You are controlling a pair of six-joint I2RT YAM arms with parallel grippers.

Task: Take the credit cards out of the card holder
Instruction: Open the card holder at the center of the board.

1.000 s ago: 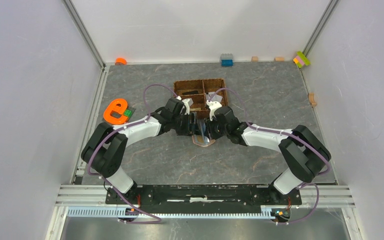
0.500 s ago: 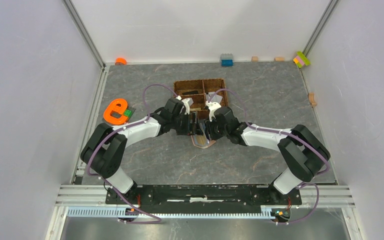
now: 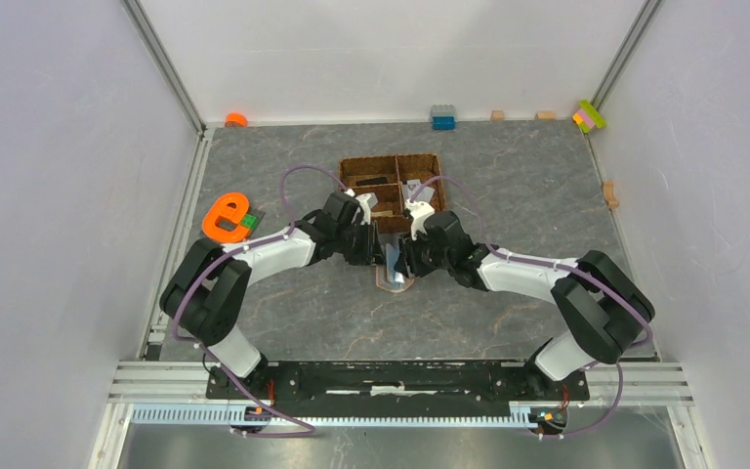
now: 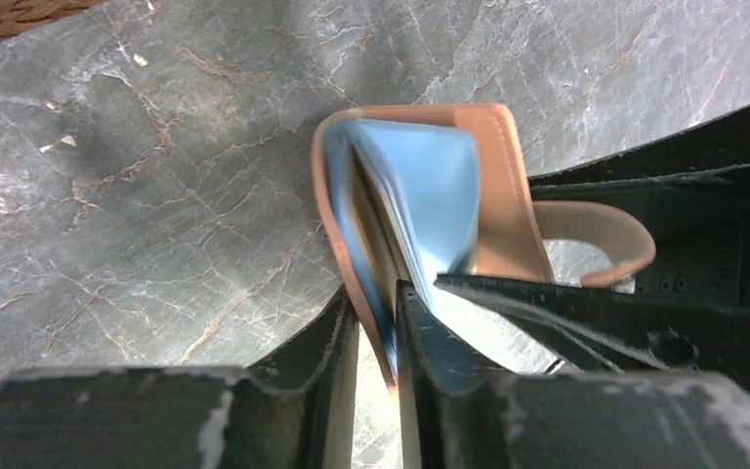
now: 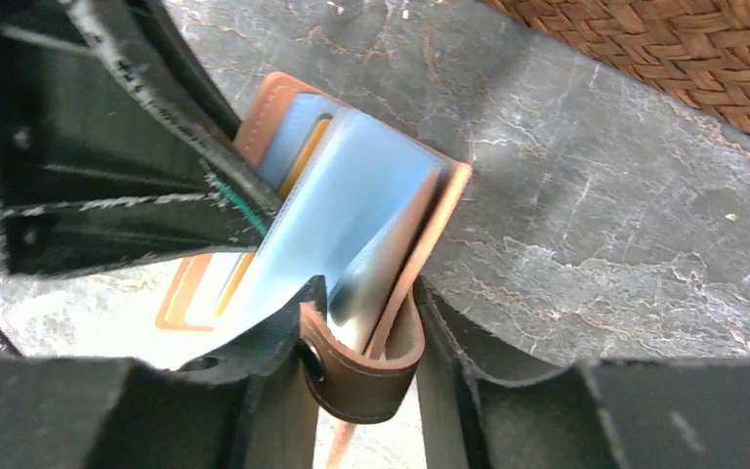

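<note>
My left gripper (image 4: 376,305) pinches one side of the card holder (image 4: 503,186). My right gripper (image 5: 368,298) squeezes the other side, by the snap tab (image 5: 371,383).

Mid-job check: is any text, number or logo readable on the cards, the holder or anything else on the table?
No readable text in any view.
credit cards in the card holder: the faces show as a blurred pale blue, with no numbers or names legible.
orange piece at the table's left: shaped like a letter "e", no print visible on it.
toy bricks along the far edge: too small to tell.
</note>
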